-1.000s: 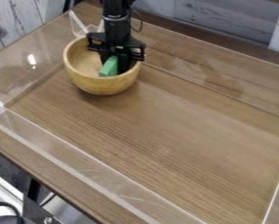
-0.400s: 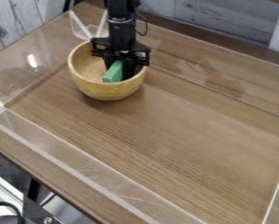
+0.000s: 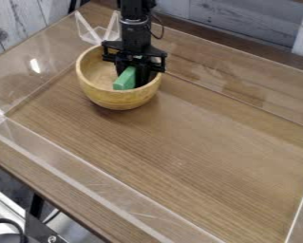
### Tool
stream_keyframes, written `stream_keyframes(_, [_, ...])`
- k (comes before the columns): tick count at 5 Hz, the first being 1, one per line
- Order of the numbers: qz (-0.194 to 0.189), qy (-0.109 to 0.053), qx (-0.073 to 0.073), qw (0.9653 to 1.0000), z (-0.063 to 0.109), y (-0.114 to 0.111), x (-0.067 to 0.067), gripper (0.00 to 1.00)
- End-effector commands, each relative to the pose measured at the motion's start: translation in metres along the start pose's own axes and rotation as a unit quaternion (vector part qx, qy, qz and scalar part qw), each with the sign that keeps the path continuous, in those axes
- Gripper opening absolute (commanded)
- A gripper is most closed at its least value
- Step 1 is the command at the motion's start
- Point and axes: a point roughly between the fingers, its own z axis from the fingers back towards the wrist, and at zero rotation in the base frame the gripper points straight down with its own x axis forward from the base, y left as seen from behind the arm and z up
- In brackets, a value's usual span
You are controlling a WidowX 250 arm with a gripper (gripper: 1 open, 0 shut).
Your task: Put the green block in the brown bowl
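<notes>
The brown bowl [image 3: 101, 95] stands at the back left of the wooden table. My black gripper [image 3: 131, 65] points straight down into it from above. The green block [image 3: 122, 78] leans tilted inside the bowl, its upper end caught between my fingers and its lower end near the bowl's floor. The gripper is shut on the block. Its fingertips are partly hidden by the block.
A clear plastic wall rings the wooden tabletop [image 3: 192, 152], with its front edge [image 3: 128, 211] low in the picture and its back edge [image 3: 242, 49] just behind the bowl. A grey plank wall lies beyond.
The bowl and the gripper inside it have shifted very slightly to the right. The block stays held between the fingers.
</notes>
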Motion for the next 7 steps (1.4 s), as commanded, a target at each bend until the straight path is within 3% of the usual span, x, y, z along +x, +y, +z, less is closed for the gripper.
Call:
stream_keyframes(1, [-0.037,0.011,-0.002,0.9993,-0.004,-0.023,0.000,0.00])
stream_keyframes(4, [-0.038,-0.010,-0.011,0.9992,0.014,-0.026,0.009,0.00])
stream_keyframes(7, [-0.036,-0.044,-0.031,0.9979,0.049,-0.026,0.016,0.00])
